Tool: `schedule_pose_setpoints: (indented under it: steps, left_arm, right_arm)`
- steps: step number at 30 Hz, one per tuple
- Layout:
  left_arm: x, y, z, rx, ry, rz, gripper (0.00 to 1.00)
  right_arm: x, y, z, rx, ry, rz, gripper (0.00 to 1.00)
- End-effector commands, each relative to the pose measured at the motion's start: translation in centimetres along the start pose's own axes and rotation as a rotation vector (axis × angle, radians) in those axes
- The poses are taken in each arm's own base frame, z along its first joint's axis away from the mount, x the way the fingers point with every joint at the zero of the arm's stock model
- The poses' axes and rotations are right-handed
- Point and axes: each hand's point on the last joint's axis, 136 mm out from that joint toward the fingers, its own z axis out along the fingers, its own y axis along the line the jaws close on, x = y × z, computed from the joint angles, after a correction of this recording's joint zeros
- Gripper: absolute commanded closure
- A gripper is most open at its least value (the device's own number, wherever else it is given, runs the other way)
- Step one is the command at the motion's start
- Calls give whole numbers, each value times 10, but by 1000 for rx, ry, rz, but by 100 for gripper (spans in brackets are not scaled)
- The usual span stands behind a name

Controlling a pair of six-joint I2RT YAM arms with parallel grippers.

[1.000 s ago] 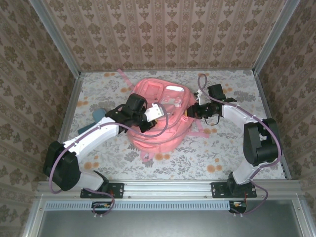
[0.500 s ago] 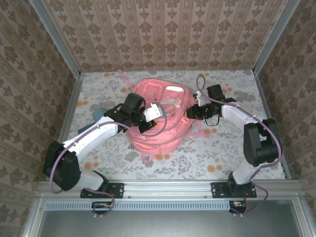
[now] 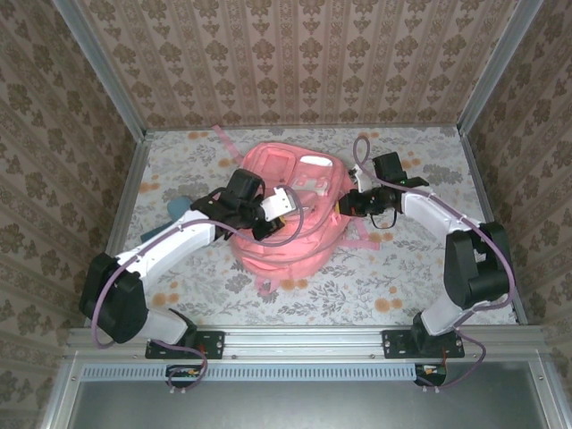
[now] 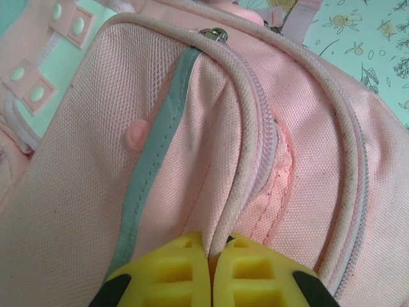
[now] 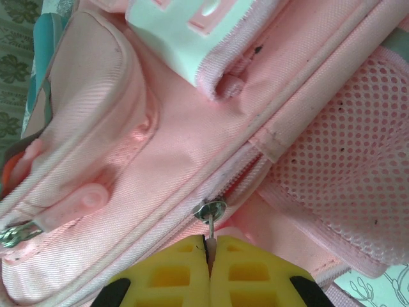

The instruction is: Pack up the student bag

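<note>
Top external: student bag lies flat mid-desk, slightly toward the far side. Left arm reaches onto it from the left, right arm from the right. One thin pink strap trails off toward the far-left corner. Teal item sits on the desk just left of the bag, partly under the left arm; can't tell what it is.

Left wrist: left end effector is closed, yellow fingers pinched together on a pink piped seam of the bag. The cord runs straight down into the line between them. Grey stripe runs alongside on the left, zipper track on the right. Metal slider sits at the top of the seam, well apart from the fingers.

Right wrist: right end effector is closed on the zipper pull. The thin metal tab goes in between the fingers, and its slider sits just above the tips on the zipper line. Mesh side pocket is to the right, white patch at the top. Second metal pull is at the left edge, apart from the fingers.
</note>
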Motion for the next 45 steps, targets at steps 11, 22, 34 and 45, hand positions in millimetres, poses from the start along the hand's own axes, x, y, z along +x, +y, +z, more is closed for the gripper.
schedule_pose_setpoints:
  steps: [11,22,34,45]
  left_arm:
    - [-60,30,3,-107,-141,-131,100]
    - [-98,32,32,-51,-222,-304,100]
    - [-116,42,38,-44,-282,-387,100]
    - [-103,35,28,-38,-289,-327,100]
  right_arm:
    - [60,87,-26,-97,5,-87,100]
    - [70,112,-8,-170,-18,-76,100]
    - [73,110,17,-150,-41,12,100]
    - [45,60,-44,-72,-290,326,47]
